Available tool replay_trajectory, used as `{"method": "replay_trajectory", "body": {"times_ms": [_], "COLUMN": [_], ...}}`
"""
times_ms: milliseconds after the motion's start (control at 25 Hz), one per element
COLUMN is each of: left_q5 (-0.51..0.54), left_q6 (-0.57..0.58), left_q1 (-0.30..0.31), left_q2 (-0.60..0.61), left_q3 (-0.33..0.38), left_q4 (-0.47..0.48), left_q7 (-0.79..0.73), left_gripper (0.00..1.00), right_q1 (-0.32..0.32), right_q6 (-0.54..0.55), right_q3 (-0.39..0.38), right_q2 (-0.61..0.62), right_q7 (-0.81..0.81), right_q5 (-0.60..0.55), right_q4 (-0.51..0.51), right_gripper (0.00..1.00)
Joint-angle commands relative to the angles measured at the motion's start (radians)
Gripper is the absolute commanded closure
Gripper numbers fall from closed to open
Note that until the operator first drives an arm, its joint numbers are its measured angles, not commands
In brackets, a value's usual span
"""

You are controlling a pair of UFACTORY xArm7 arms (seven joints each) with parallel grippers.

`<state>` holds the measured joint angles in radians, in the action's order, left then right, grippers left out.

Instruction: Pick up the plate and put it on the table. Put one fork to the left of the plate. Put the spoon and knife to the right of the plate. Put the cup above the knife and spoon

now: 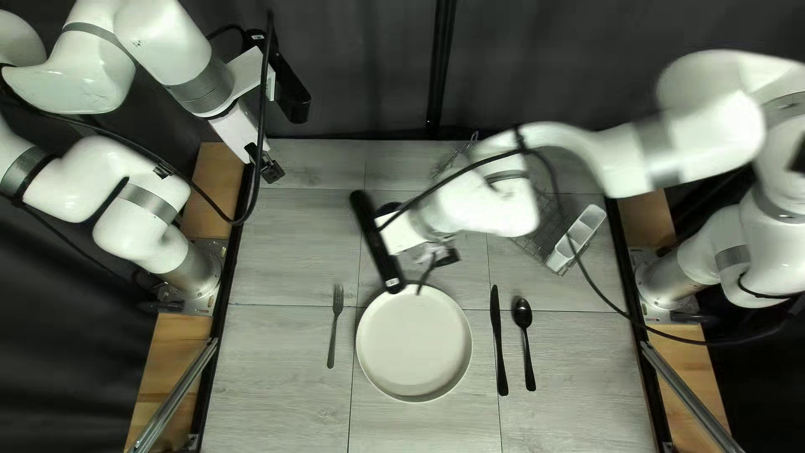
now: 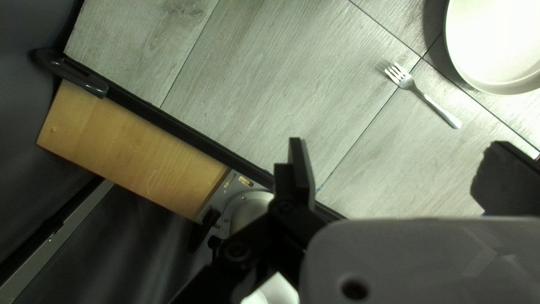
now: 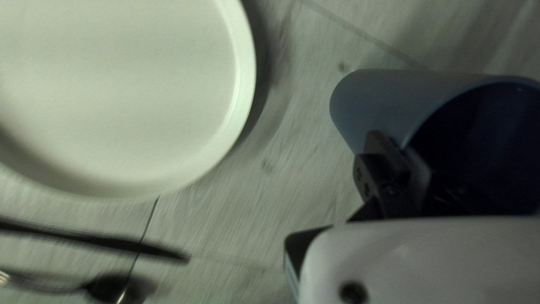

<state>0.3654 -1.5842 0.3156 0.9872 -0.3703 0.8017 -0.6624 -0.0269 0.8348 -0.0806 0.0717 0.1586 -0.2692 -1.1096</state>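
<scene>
The round off-white plate (image 1: 413, 344) lies at the lower centre of the top left view, slim metal fork (image 1: 334, 323) to its left, dark slender knife (image 1: 500, 352) and spoon (image 1: 523, 315) to its right. Only placing the blue-grey cup (image 3: 388, 101) seems left; the right claw (image 3: 396, 155) pinches its wall. The left claw (image 2: 397, 145) stands wide, empty.

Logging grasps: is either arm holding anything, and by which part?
Right gripper holds the blue-grey cup by its wall at the open rim, one finger outside, the other apparently inside. Left gripper is open, holding nothing.
</scene>
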Motion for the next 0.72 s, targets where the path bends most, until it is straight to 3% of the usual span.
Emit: {"method": "replay_trajectory", "body": {"times_ms": [40,360,720], "left_q5": [0.0,0.0,0.0], "left_q6": [0.0,0.0,0.0], "left_q1": [0.0,0.0,0.0], "left_q2": [0.0,0.0,0.0], "left_q3": [0.0,0.0,0.0], "left_q4": [0.0,0.0,0.0], "left_q7": [0.0,0.0,0.0], "left_gripper": [0.0,0.0,0.0], "right_q1": [0.017,0.021,0.021], "right_q6": [0.05,-0.014,-0.083], "right_q3": [-0.025,-0.029,-0.017], "right_q2": [-0.202,-0.316,-0.313], "right_q7": [-0.114,-0.184,-0.178], "right_q5": [0.006,0.025,0.048], "right_q4": [0.215,0.409,0.47], "right_gripper": [1.0,1.0,1.0]}}
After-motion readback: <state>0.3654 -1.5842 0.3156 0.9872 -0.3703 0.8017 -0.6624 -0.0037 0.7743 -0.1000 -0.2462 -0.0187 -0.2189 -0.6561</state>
